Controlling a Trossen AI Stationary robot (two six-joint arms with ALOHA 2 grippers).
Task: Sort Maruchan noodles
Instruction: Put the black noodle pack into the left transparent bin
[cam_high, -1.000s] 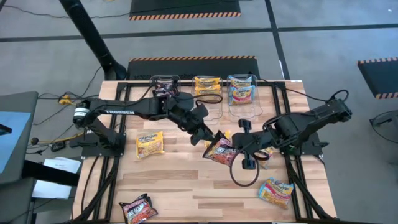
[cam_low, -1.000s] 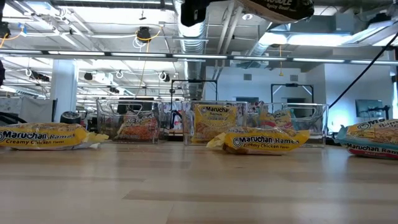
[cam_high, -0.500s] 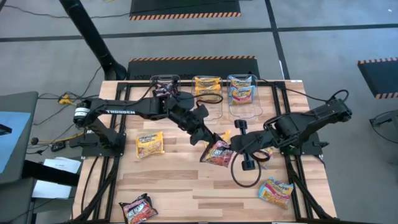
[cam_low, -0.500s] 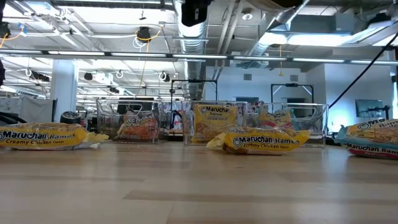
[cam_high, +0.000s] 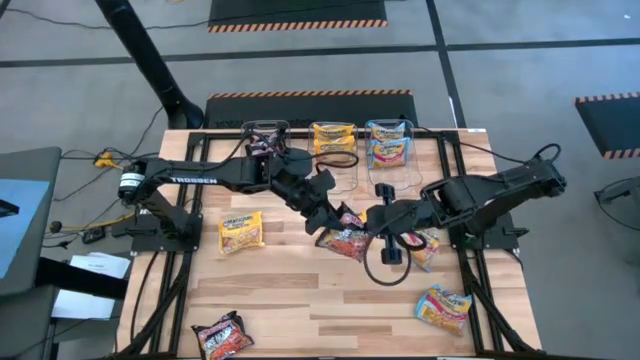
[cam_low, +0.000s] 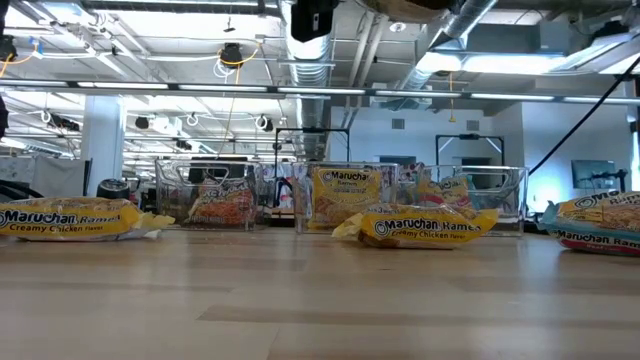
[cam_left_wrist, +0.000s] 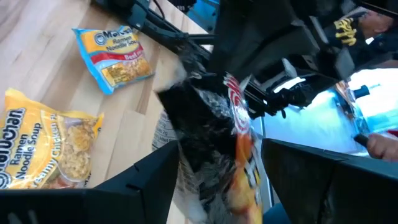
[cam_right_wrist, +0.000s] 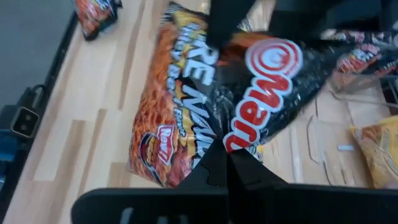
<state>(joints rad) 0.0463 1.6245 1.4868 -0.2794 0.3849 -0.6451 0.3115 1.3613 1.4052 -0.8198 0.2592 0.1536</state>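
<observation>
Both grippers meet mid-table, lifted off the wood, on one dark packet (cam_high: 344, 241). Right gripper (cam_high: 366, 229) is pinched tight on the packet's crimped edge; the right wrist view shows its fingers (cam_right_wrist: 219, 163) together with the film bunched between them. Left gripper (cam_high: 333, 222) has its fingers spread, one either side of the same packet (cam_left_wrist: 211, 146) in the left wrist view; can't tell if they touch it. Three tubs along the far edge: left tub (cam_high: 264, 137) holds dark packets, middle tub (cam_high: 333, 138) yellow ones, right tub (cam_high: 389, 143) blue-pink ones. Loose on the table: a yellow packet (cam_high: 241, 231) on the left side, another dark packet (cam_high: 222, 335) at the near-left corner, a blue-pink packet (cam_high: 443, 306) near-right, and a yellow packet (cam_high: 425, 247) partly under the right arm. In the low view two yellow "Creamy Chicken" packets lie flat on the wood, one at left (cam_low: 72, 218) and one near centre (cam_low: 415, 226), with the tubs behind them.
</observation>
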